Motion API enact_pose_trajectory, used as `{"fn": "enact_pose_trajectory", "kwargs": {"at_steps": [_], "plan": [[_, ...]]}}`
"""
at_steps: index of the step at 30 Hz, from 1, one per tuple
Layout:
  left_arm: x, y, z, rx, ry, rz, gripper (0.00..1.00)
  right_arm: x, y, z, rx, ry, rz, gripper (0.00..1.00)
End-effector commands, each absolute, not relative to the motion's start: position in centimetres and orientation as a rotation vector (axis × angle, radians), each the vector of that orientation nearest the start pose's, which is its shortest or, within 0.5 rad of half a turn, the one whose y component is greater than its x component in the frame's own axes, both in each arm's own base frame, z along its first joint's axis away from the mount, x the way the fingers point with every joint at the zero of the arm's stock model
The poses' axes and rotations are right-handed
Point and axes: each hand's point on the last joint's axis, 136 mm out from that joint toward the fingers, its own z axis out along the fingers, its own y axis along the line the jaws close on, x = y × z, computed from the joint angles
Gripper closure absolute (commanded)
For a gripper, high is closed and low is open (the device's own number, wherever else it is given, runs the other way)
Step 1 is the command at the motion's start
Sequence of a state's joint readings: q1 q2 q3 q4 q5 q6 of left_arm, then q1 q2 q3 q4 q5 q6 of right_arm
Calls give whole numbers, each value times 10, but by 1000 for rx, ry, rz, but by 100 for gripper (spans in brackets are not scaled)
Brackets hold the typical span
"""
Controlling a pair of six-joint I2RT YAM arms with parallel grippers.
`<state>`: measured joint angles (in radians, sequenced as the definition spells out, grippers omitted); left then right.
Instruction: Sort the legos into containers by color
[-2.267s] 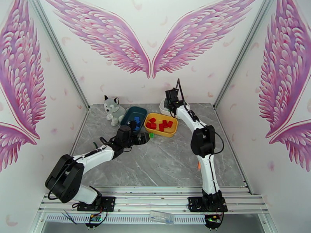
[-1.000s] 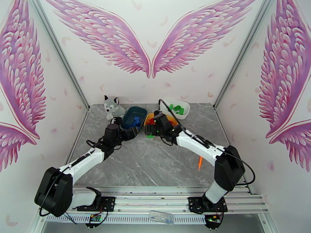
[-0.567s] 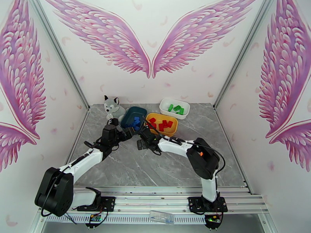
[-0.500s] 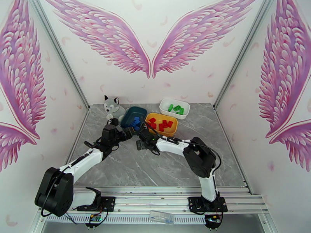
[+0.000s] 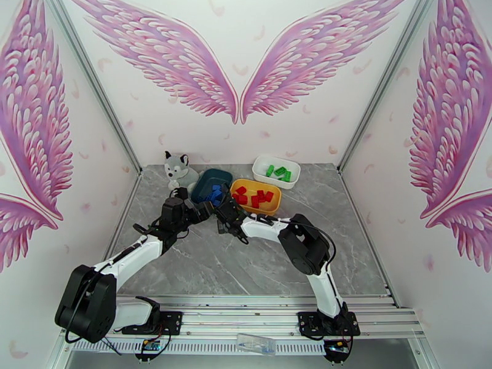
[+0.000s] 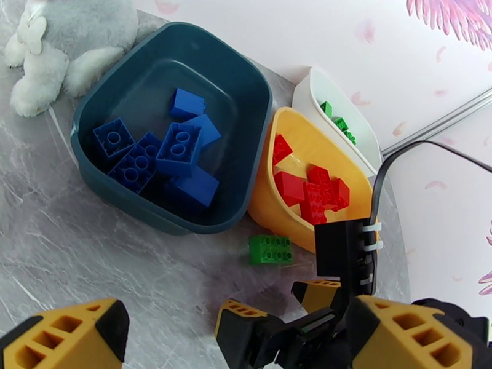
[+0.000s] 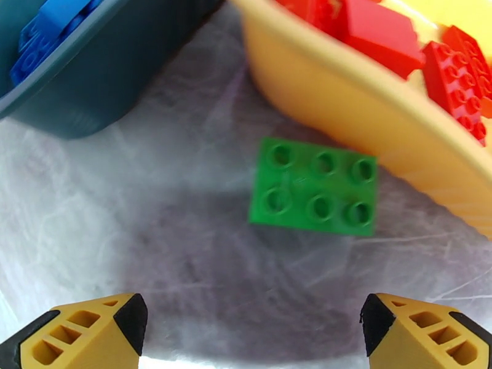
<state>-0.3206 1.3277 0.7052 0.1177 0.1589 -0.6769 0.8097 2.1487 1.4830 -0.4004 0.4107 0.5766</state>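
green brick [image 7: 313, 194] lies flat, studs up, on the table [image 7: 123, 229], in the gap in front of the teal tub [image 7: 74, 99] and yellow tub [image 7: 344, 112], just beside the yellow wall. blue bricks [image 6: 178, 149] sit in teal, red bricks [image 6: 310, 192] in yellow, other greens in the white tub [image 5: 294, 178] further back. looks like the last stray. right gripper [image 7: 252, 321] hovers over it, jaws wide, nothing held. left gripper [image 6: 238, 312] is wide and empty too, near the teal tub. step: picking the green. next: drop, straddle it clear of the yellow wall, close, carry to white.
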Motion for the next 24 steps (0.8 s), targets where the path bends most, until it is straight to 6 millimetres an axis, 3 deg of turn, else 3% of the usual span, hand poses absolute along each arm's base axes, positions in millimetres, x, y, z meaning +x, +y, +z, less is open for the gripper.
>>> {"fn": "enact_pose_trajectory", "kwargs": {"at_steps": [1,15,24], "plan": [[374,-155,150,-289,2158,-784,1,413,312,18,-106,2500,-23,6],[374,-162,147,-292,2164,-849,1,441,298,12,-2,2531,3,20],[374,-164,147,-290,2164,-861,1,452,305,16,-14,2527,10,35]]}}
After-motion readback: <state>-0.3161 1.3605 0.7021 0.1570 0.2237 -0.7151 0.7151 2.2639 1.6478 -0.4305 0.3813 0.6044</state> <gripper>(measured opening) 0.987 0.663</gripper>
